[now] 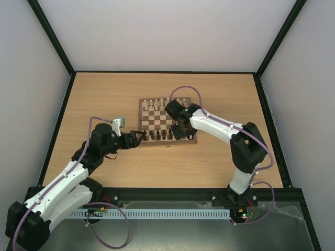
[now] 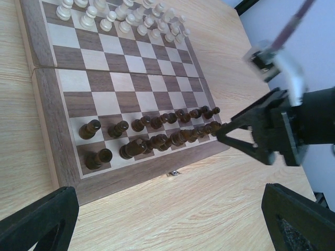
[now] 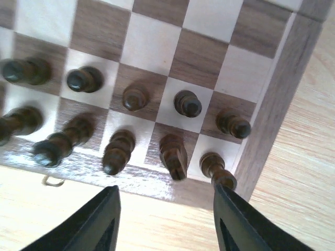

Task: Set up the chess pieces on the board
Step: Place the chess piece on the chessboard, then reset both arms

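Pale wood counter (image 1: pixel 104 99), white-walled. Item: chess pieces (image 3: pixel 172 154), dark, in two ranks along the near edge of the board (image 1: pixel 157 119), facing cream chessmen (image 1: pixel 157 102) as the opening layout requires; board sits mid-counter. My right claw (image 3: pixel 166 204): spread, empty, above the board's near right corner. My left claw (image 2: pixel 167 209): spread wide, beside the board.

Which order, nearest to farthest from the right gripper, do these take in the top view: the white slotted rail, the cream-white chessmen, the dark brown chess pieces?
From the right gripper:
1. dark brown chess pieces, just beside it, on the near rows of the board.
2. cream-white chessmen, on the far rows.
3. white slotted rail, at the bottom of the view.
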### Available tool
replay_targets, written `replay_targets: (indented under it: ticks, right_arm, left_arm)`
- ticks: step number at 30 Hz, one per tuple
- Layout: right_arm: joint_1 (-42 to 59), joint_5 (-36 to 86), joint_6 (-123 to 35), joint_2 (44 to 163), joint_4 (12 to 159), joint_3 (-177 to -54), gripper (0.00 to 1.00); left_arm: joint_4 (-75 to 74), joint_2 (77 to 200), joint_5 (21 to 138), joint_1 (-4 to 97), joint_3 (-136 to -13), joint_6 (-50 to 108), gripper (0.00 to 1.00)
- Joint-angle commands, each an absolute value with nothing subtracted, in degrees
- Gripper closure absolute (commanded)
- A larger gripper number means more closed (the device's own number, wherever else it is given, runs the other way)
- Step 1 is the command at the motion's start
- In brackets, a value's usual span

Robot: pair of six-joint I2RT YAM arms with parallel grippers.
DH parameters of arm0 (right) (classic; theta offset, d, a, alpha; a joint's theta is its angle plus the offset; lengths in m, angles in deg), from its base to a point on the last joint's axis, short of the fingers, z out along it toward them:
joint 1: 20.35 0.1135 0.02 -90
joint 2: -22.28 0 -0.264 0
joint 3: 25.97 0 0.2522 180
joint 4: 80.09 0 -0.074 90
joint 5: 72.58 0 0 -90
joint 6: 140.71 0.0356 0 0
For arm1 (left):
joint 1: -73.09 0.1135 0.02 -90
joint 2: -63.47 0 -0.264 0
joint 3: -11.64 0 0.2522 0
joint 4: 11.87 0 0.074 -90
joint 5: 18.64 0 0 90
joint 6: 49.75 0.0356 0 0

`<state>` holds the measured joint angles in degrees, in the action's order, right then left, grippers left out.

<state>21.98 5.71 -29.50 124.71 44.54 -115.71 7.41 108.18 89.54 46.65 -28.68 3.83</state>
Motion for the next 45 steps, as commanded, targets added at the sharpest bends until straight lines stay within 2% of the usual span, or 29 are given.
replay_targets:
  ticks: [1,2,3,4,14,17,20,22,26,32,34,38,42,45]
  right_arm:
    - [21.84,7.4,-29.79,117.01,43.91,-114.68,0.42]
    - [21.84,7.78,-29.68,115.49,44.24,-114.42,0.33]
    - [21.84,8.03,-29.7,113.92,44.55,-114.1,0.05]
    - [21.84,8.19,-29.7,112.33,44.77,-113.82,0.01]
    - [21.84,7.28,-29.93,92.37,54.95,-106.58,0.01]
    - [21.82,3.98,-31.48,86.22,60.67,-101.04,0.01]
    - [21.84,-4.65,-33.28,81.86,65.4,-95.8,0.01]
    - [21.74,-9.65,-31.22,80.9,65.66,-95.5,0.01]
    - [21.74,-6.89,-31.48,77.76,74.72,-91.97,0.01]
    - [20.68,-14.04,-32.18,79.39,83.02,-89.16,0.01]
    - [17.93,-15.54,-31.23,81.0,83.51,-89.18,0.01]
    - [5.6,-9.55,-28.71,80.59,87.9,-85.59,0.01]
    - [-6.42,-5.45,-27.11,76.09,97.3,-74.77,0.01]
    - [-9.68,-6.32,-28.41,73.4,107.3,-67.31,0.01]
  left_arm:
    - [9.43,108.26,88.39,46.59,-31.2,4.34,0.01]
    - [9.71,108.29,87.62,46.55,-31.41,4.31,0.01]
    - [10.02,108.35,86.68,46.55,-31.72,4.37,0.01]
    - [10.61,108.25,85.79,46.55,-32.11,4.45,0.01]
    - [20.13,105.02,71.34,46.37,-38.59,5.56,0.01]
    - [21.29,104.4,66.81,46.33,-38.34,4.48,0.01]
    - [23.11,103.76,62.37,46.33,-38.43,2.18,0.01]
    - [21.18,102.16,63.19,46.24,-37.6,1.36,0.01]
    - [15.24,100.87,62.48,46.2,-35.62,2.95,0.01]
    - [4.96,102.72,57.78,46.2,-30.96,7.11,0.01]
    - [1.58,103.91,53.79,46.24,-29.12,8.41,0.01]
    - [-4.45,108.23,49.29,46.28,-28.73,12.51,0.01]
    - [-9.21,113.59,43.91,47.63,-29.41,17.29,0.01]
    - [-15.28,116.78,41.98,49.09,-28.25,21.24,0.01]
